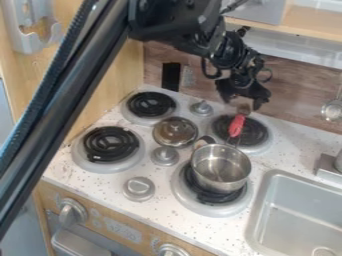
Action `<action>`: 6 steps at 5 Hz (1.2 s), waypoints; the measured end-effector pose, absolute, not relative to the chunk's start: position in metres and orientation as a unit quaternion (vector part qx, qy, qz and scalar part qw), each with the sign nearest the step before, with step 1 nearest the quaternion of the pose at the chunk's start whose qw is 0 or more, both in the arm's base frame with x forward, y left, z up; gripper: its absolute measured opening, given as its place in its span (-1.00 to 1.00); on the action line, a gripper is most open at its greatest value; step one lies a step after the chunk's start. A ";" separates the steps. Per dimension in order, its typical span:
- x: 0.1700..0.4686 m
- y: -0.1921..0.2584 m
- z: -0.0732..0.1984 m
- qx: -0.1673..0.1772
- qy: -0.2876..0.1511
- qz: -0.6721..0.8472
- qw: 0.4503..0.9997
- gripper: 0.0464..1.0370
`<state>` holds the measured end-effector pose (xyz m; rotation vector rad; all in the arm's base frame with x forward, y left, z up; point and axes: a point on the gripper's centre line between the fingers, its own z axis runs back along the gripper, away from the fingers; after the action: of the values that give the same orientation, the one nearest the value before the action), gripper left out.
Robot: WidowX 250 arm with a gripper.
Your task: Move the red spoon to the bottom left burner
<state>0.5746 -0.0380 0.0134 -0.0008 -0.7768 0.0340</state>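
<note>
hanging: fingers (260, 99) | red spoon (236, 125): just below, at back right burner (256, 132)

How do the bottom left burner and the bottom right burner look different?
The bottom left burner is bare; the bottom right burner bears a metal pot. The left burner's coil shows fully, while the right burner's is mostly hidden. Both have black coils in round grey surrounds.

A steel pot (219, 181) sits on the bottom right burner (194, 202), its handle pointing toward a round lid (175, 132) in the middle of the stovetop (100, 181), with grey knobs (139, 188) nearby, a sink (291, 215) to the right and a strainer (332, 109) against the back wall (294, 96).
</note>
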 end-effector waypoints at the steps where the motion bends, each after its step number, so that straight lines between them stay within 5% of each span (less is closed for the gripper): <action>1: 0.573 -0.039 0.001 -0.005 -0.354 0.020 0.935 0.92; 5: 0.559 -0.033 -0.043 0.027 -0.271 0.013 0.962 0.81; 6: 0.560 -0.033 -0.043 0.026 -0.268 0.010 0.963 0.29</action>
<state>0.5605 -0.0332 -0.0434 0.0525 -0.5427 0.0197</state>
